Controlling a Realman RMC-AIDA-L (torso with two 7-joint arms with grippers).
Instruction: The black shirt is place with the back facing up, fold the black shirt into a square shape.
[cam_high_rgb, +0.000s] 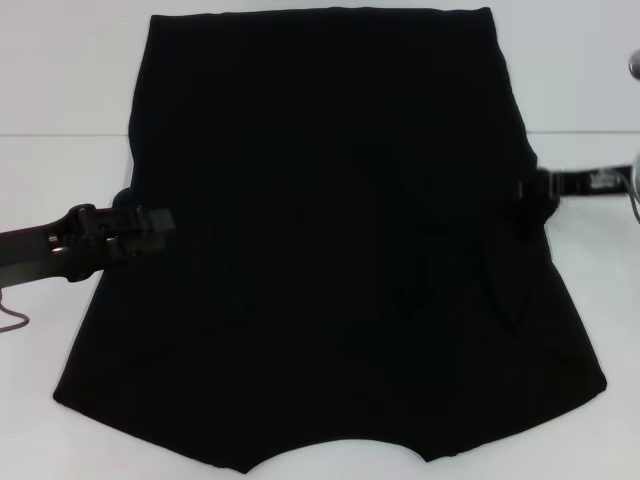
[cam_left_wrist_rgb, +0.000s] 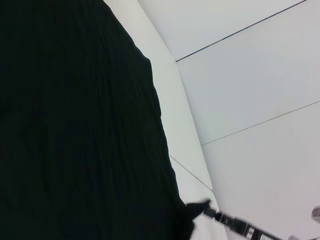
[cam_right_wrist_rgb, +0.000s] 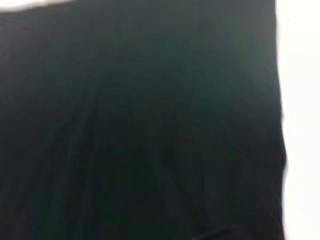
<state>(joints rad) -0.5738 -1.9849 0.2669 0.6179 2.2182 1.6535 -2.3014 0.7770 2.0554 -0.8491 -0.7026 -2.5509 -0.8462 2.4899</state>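
Head view shows me the black shirt, limp and light; I'd pinch its hem corners. Left gripper mid-left, right gripper mid-right: fingers unclear.

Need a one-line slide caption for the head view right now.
Black shirt spread on the white table, left hand and right hand at its opposite side edges.
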